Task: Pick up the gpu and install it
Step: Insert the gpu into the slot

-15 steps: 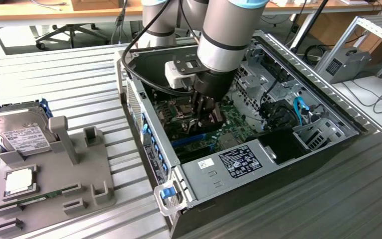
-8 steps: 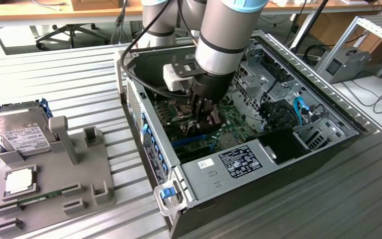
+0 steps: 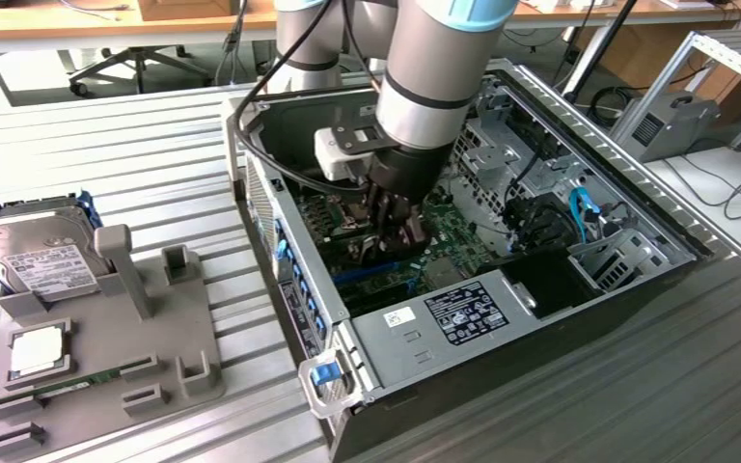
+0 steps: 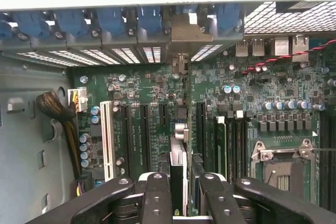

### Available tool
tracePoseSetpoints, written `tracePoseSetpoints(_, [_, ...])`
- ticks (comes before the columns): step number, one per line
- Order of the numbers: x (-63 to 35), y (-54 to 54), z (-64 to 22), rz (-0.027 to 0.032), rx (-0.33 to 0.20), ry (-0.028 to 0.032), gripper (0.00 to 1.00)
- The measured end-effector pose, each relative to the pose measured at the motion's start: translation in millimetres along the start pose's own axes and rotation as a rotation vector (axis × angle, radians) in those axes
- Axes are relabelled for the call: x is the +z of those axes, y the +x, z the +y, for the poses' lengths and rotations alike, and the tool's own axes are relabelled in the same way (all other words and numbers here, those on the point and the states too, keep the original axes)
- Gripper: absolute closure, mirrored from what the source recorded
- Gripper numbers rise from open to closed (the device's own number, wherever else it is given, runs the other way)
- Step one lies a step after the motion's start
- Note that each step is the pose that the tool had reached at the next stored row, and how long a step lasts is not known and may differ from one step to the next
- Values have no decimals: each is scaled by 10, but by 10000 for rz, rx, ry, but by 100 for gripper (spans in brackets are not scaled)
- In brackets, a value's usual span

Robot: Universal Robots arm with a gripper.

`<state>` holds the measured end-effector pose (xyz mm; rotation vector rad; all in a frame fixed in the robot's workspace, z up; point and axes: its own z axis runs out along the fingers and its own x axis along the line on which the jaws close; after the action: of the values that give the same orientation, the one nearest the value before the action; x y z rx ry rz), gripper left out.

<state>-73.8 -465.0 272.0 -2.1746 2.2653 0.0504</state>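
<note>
My gripper [image 3: 389, 239] is down inside the open computer case [image 3: 500, 318], low over the green motherboard [image 3: 454, 241]. In the wrist view the gpu [image 4: 180, 153] shows edge-on as a thin dark card. It runs from between my black fingers [image 4: 157, 198] toward the rear slot openings. Its silver bracket end [image 4: 181, 64] sits near the blue latches [image 4: 149, 19]. The gripper [image 4: 181, 195] is shut on the gpu, one finger on each side. The card stands upright along the black expansion slots; whether it sits in a slot I cannot tell.
A white slot [image 4: 106, 140], the RAM slots and the CPU socket [image 4: 281, 166] flank the card. A braided cable bundle [image 4: 55, 107] lies by the case wall. Outside the case, at the exterior view's left, a grey fixture [image 3: 165, 338] holds a hard drive [image 3: 34, 258].
</note>
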Motion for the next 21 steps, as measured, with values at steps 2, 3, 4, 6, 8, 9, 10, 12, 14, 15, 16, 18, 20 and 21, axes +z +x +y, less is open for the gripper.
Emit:
tracePoseSetpoints(2, [12,1,6,0,0,0,74])
tracePoseSetpoints(3, [16,1,6,1,-1,-1,74])
tracePoseSetpoints(4, [22,1,6,0,-1,0,74])
tracePoseSetpoints(6, [34,1,7,0,0,0,74])
tracePoseSetpoints(8, [48,2,11,1,0,0,74])
tracePoseSetpoints(9, [55,2,13,0,0,0,74])
tracePoseSetpoints(10, [58,2,13,1,0,-1,74])
tracePoseSetpoints(12, [59,2,13,3,-1,-2,74])
tracePoseSetpoints(14, [60,2,13,2,-1,-1,74])
tracePoseSetpoints(15, [61,2,13,0,0,0,74])
tracePoseSetpoints(16, [61,2,13,1,0,0,74])
tracePoseSetpoints(18, [61,2,13,1,-1,0,74])
tracePoseSetpoints(20, [61,2,13,1,-10,0,74])
tracePoseSetpoints(21, [63,1,13,0,-28,-1,74])
